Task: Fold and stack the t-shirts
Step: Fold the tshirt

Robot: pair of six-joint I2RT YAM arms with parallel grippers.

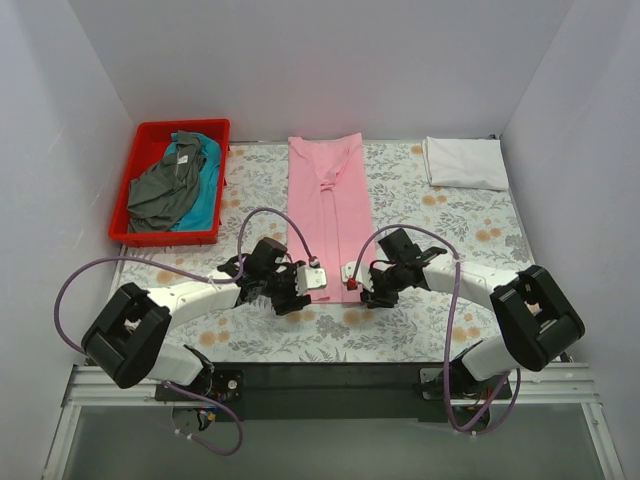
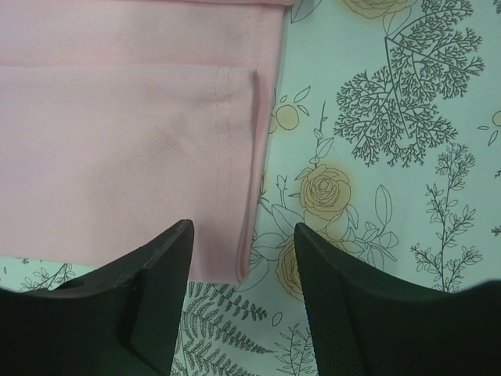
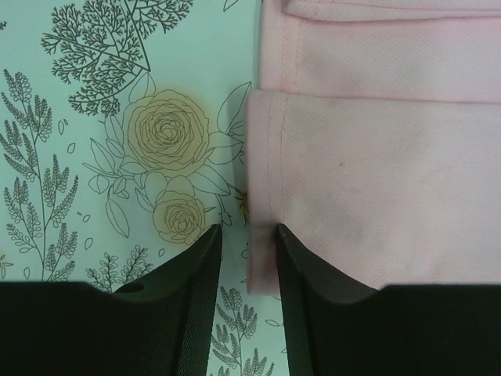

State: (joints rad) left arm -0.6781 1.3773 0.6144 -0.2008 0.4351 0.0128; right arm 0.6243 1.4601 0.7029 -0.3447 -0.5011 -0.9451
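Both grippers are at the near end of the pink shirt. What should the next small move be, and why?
Probably close both grippers on the near corners. The left gripper and the right gripper stand open, and a near side edge of the pink t-shirt, folded into a long strip, lies between the fingers of each. Neither grips it yet.

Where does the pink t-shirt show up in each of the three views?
Top external: the pink t-shirt lies mid-table as a long folded strip running from the far edge toward the arms.
Left wrist: it fills the upper left, corner low at centre.
Right wrist: it fills the upper right.
Shared landmark: the floral tablecloth bordering its stitched hem.
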